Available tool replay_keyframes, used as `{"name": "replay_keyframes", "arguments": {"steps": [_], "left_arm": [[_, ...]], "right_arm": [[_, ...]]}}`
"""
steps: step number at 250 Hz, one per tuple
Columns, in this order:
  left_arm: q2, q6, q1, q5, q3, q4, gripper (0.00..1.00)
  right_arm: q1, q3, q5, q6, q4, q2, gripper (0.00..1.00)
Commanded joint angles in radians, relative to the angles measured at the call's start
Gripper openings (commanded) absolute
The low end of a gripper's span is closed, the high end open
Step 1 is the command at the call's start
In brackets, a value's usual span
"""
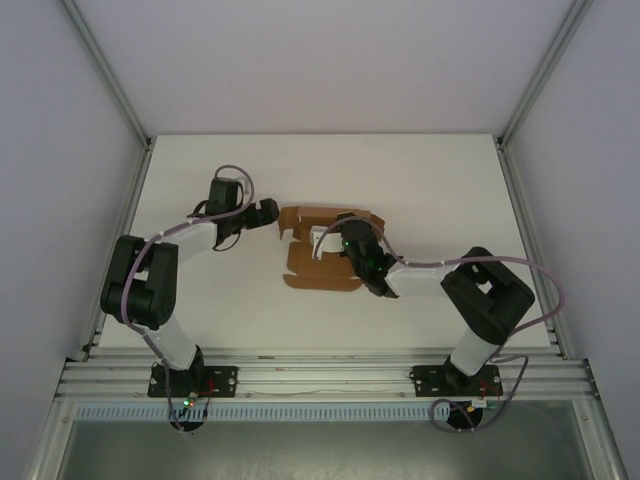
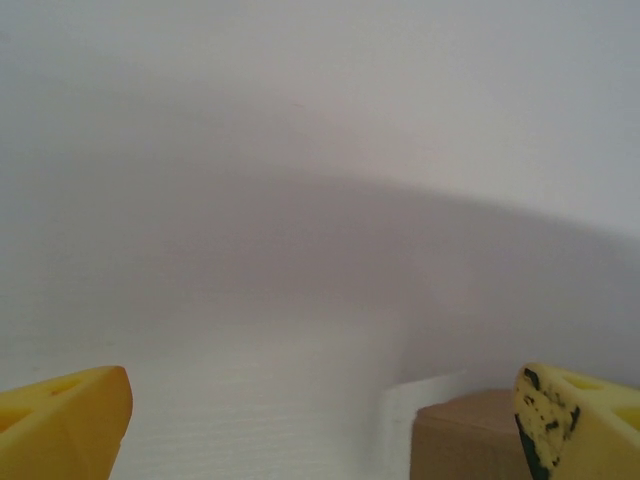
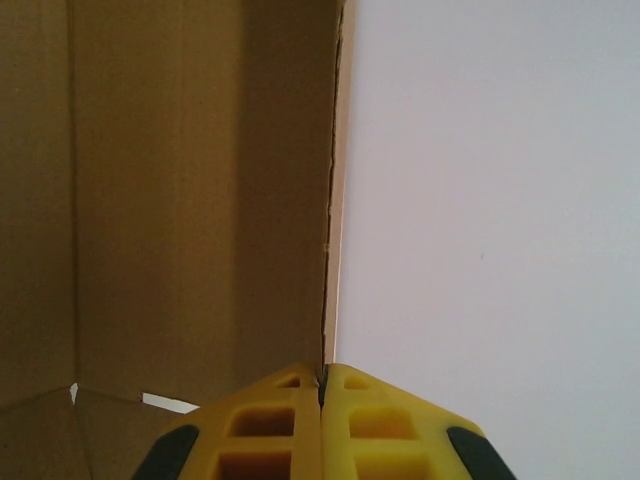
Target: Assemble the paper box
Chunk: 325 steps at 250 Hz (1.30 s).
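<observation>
The paper box (image 1: 316,268) is a brown kraft sheet lying partly folded at the middle of the white table, with some flaps raised. My right gripper (image 1: 341,241) reaches into it from the right. In the right wrist view the gripper (image 3: 323,372) is shut on the thin edge of an upright cardboard wall (image 3: 200,200). My left gripper (image 1: 272,211) hovers at the sheet's far left corner. In the left wrist view its yellow fingers (image 2: 70,415) stand wide apart, so the gripper (image 2: 320,405) is open and holds nothing, and a brown cardboard corner (image 2: 465,440) lies beside the right finger.
The white table (image 1: 430,180) has open room behind the sheet and to both sides. Aluminium frame posts (image 1: 110,90) run along the left and right, and a rail (image 1: 320,375) with both arm bases crosses the near edge.
</observation>
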Motion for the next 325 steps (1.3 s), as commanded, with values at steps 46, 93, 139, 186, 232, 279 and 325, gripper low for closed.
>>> {"name": "replay_keyframes", "arguments": {"steps": [46, 93, 139, 186, 232, 279, 325], "left_arm": [[0.008, 0.09, -0.049, 0.233, -0.09, 0.254, 0.89], [0.025, 0.133, -0.118, 0.213, -0.093, 0.274, 0.8], [0.016, 0.144, -0.156, 0.13, -0.131, 0.301, 0.73], [-0.014, 0.196, -0.193, 0.119, -0.205, 0.366, 0.56], [-0.017, 0.238, -0.218, 0.135, -0.209, 0.395, 0.52], [0.015, 0.26, -0.225, 0.085, -0.163, 0.391, 0.48], [0.042, 0.264, -0.252, 0.035, -0.138, 0.409, 0.45]], "right_arm": [[0.008, -0.011, 0.037, 0.038, 0.012, 0.006, 0.0], [0.009, -0.007, 0.049, 0.054, -0.007, 0.008, 0.0], [0.01, -0.018, 0.068, 0.045, -0.008, 0.005, 0.0], [0.012, -0.02, 0.069, 0.061, -0.022, 0.0, 0.0], [0.018, -0.016, 0.082, 0.056, -0.051, -0.003, 0.0], [0.027, -0.019, 0.078, 0.067, -0.08, -0.01, 0.0], [0.04, -0.021, 0.073, 0.086, -0.106, 0.001, 0.0]]}}
